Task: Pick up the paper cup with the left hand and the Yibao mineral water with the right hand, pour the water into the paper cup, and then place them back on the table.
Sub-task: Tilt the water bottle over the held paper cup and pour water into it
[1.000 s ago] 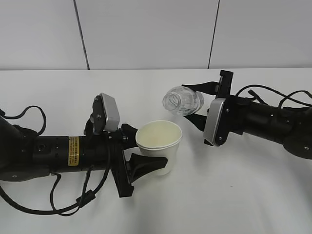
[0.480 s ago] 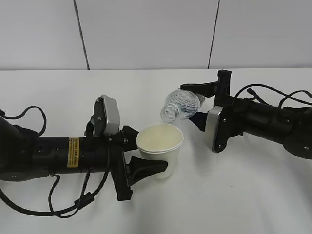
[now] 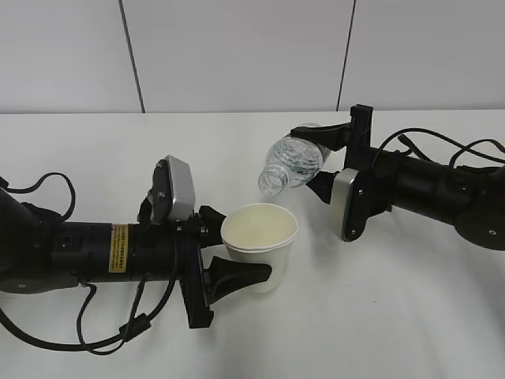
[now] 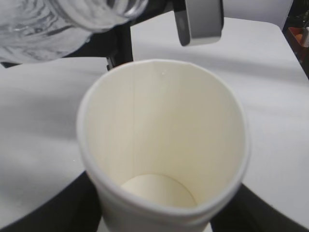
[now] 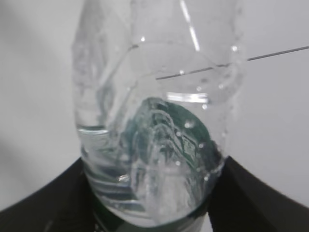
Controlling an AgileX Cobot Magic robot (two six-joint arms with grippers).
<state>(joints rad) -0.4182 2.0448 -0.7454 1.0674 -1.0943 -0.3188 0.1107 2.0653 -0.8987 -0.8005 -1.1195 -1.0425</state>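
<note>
My left gripper (image 3: 237,257) is shut on the cream-white paper cup (image 3: 259,246), upright just above the white table (image 3: 410,316). In the left wrist view the cup (image 4: 164,145) fills the frame, its inside dry, with my gripper (image 4: 161,212) round its base. My right gripper (image 3: 327,158) is shut on the clear Yibao mineral water bottle (image 3: 293,160), tilted with its open mouth down-left above the cup's far rim. The right wrist view shows the bottle (image 5: 154,130) with water inside, between my gripper's jaws (image 5: 152,208). The bottle's neck shows at the top of the left wrist view (image 4: 72,19).
A grey panelled wall (image 3: 237,47) stands behind the table. Cables trail from both arms, at the left (image 3: 47,189) and at the right (image 3: 442,150).
The right gripper has tipped the bottle further, its mouth dropping toward the cup and rising slightly back. The left gripper with the cup has stayed almost still.
</note>
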